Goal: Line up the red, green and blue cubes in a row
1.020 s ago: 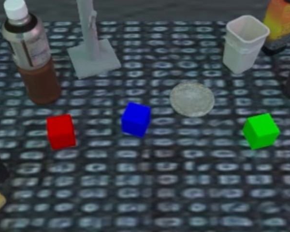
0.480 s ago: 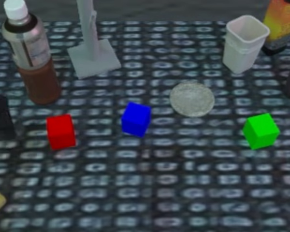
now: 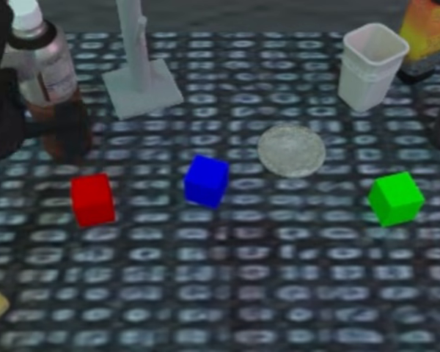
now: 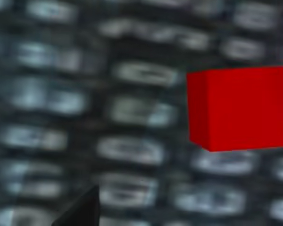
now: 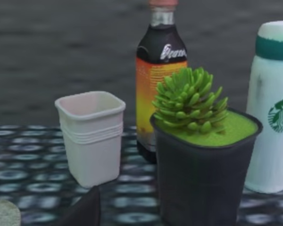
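Left hand (image 3: 4, 88): a dark shape at the top view's far left edge, above the desk (image 3: 227, 293) and in front of the brown bottle. I cannot tell whether it is wide or narrow. Its wrist view looks down at the red cube from close by.
Red cube (image 3: 92, 199): on the left of the desk, resting on the patterned surface, nothing touching it.
Blue cube (image 3: 206, 180): near the middle, well apart from the red cube, turned a little askew, just beside a silver disc (image 3: 292, 150).
Green cube (image 3: 396, 198): on the right, well apart from the blue cube.
Right hand: not seen in the top view; only a dark tip shows at the edge of its wrist view, so I cannot tell its state.
Progress: no cube is gripped. All three lie roughly along one band but are widely spaced and unevenly turned, so the row looks not yet made. My judgement is that the red cube is the first target.
Writing, left: the brown bottle (image 3: 48, 81) carries a pale label too small to read.
Writing, right: in the right wrist view a dark bottle (image 5: 160, 80) with an orange label bears white script I cannot make out; a white tumbler (image 5: 273, 108) shows a green round mermaid logo that looks like Starbucks.
Unlabelled: white cup (image 3: 370, 66); potted succulent (image 5: 198, 155).
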